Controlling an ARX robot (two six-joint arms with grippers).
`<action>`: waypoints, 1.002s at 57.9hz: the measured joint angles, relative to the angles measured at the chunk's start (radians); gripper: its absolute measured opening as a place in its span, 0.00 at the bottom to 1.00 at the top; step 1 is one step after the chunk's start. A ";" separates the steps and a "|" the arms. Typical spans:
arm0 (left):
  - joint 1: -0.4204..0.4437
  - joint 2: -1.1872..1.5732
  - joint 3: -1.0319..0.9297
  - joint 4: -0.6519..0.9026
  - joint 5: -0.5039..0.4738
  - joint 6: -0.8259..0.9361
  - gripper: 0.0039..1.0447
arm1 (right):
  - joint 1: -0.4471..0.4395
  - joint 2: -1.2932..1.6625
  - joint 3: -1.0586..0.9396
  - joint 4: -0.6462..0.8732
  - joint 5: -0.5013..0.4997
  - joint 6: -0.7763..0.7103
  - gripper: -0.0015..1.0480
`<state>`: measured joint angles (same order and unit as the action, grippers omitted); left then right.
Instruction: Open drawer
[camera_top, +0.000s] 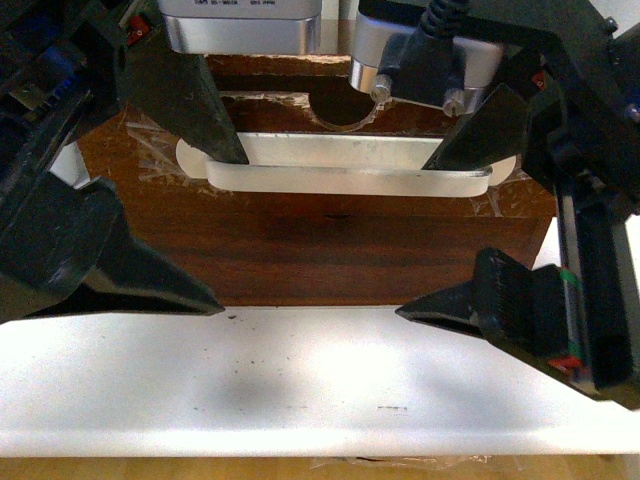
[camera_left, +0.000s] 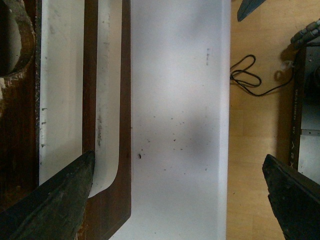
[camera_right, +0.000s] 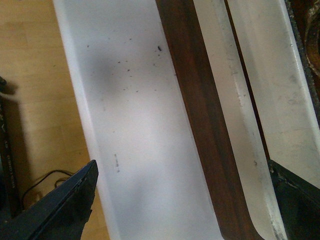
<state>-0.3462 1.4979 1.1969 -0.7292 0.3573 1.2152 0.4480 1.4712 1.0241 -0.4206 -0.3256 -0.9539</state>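
Drawer (camera_top: 330, 250) front carries white bar handle (camera_top: 350, 180) across its upper part. Left gripper (camera_top: 225, 232) spread wide, empty, fingers above and below handle's left end. Right gripper (camera_top: 415, 238) equally wide, empty, at handle's right end. White tabletop (camera_top: 300, 380) below handle.

The drawer (camera_top: 330, 245) stands on the tabletop (camera_top: 300, 390). The handle (camera_top: 350, 180) runs left to right across its upper part, with the notch (camera_top: 340, 110) just above the middle. The left gripper (camera_top: 230, 232) sits at the handle's left end, the right gripper (camera_top: 415, 238) at its right end. Each has one finger at the handle's top edge and the other low, near the drawer's bottom edge.
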 joint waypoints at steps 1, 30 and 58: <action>-0.002 -0.003 -0.003 -0.002 -0.002 0.001 0.94 | 0.001 -0.002 -0.002 -0.003 -0.002 -0.003 0.91; -0.026 -0.095 -0.067 -0.105 -0.010 0.095 0.95 | 0.017 -0.105 -0.079 -0.068 -0.050 -0.070 0.91; 0.005 -0.240 -0.193 0.196 0.097 -0.047 0.94 | -0.063 -0.239 -0.202 0.126 -0.155 0.075 0.91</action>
<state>-0.3416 1.2575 1.0039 -0.5331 0.4545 1.1683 0.3851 1.2320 0.8223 -0.2951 -0.4809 -0.8791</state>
